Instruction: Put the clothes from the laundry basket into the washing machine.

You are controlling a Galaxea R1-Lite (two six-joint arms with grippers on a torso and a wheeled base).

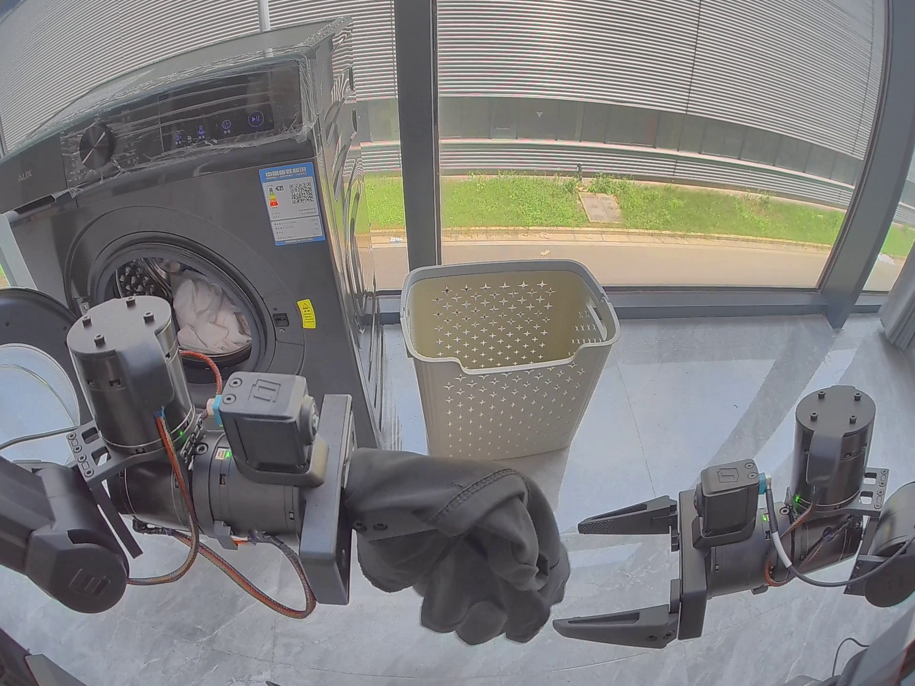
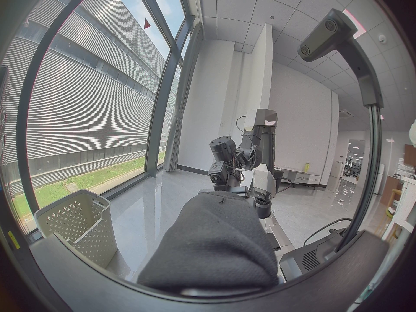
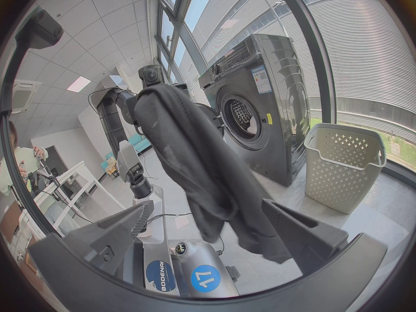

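My left gripper [image 1: 381, 518] is shut on a dark grey garment [image 1: 467, 554], which drapes over its fingers and hangs above the floor in front of the laundry basket [image 1: 505, 364]. The same garment [image 3: 195, 161] hangs from the left arm in the right wrist view. The cream perforated basket stands on the floor just right of the washing machine [image 1: 238, 240]. The machine's round door [image 1: 19, 321] is swung open, and white clothes [image 1: 205, 316] lie in the drum. My right gripper [image 1: 572, 578] is open and holds nothing, just right of the hanging garment.
A dark window pillar [image 1: 417, 116] and glass wall rise behind the basket and machine. Bare grey tile floor [image 1: 705, 402] stretches to the right of the basket. White tables [image 3: 69, 183] stand farther back in the room.
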